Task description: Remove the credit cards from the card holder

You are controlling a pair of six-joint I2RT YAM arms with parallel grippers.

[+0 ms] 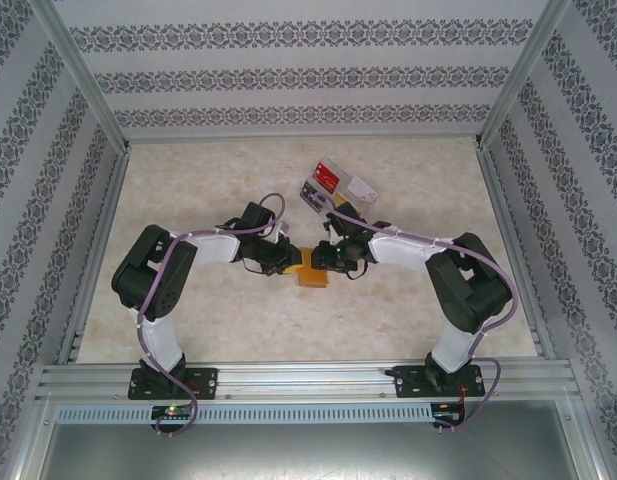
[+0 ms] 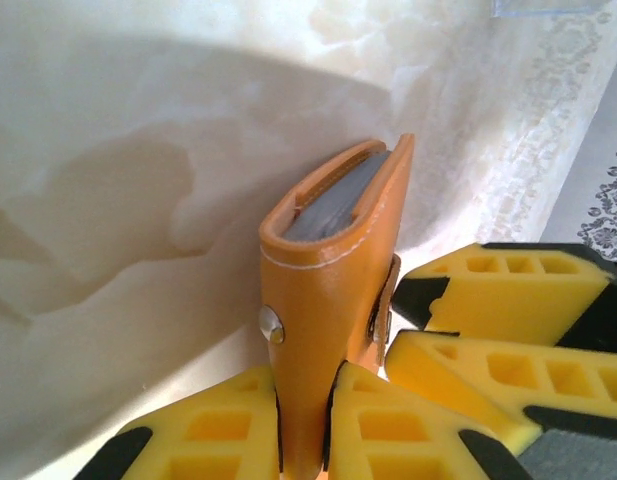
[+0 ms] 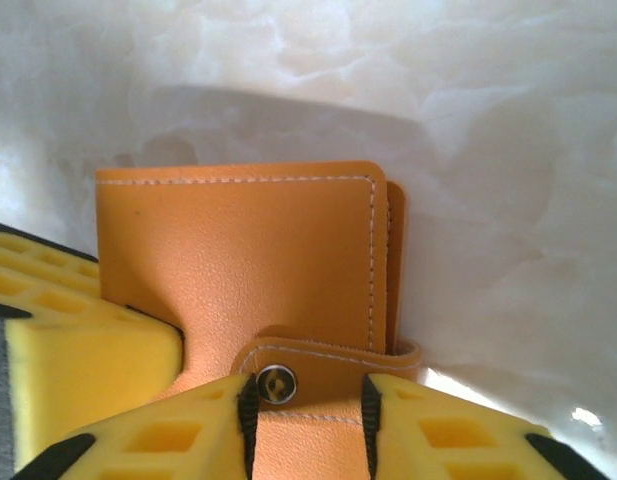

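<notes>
The orange-tan card holder (image 1: 313, 272) stands on edge at the table's middle, folded shut, between my two grippers. My left gripper (image 2: 306, 405) is shut on its folded body, one yellow pad on each side. Grey-blue inner layers (image 2: 333, 205) peek out of its top edge; I cannot pick out the credit cards inside. My right gripper (image 3: 308, 410) is open, its fingers straddling the tab clasp (image 3: 328, 365) with the metal snap (image 3: 276, 383), not pinching it. Its fingers (image 2: 498, 290) show beside the holder in the left wrist view. A red card (image 1: 327, 178) lies at the tray.
A clear plastic compartment tray (image 1: 350, 190) sits behind the right gripper, toward the back of the table. Patterned walls with metal frame rails (image 1: 98, 270) enclose the marble-look tabletop on three sides.
</notes>
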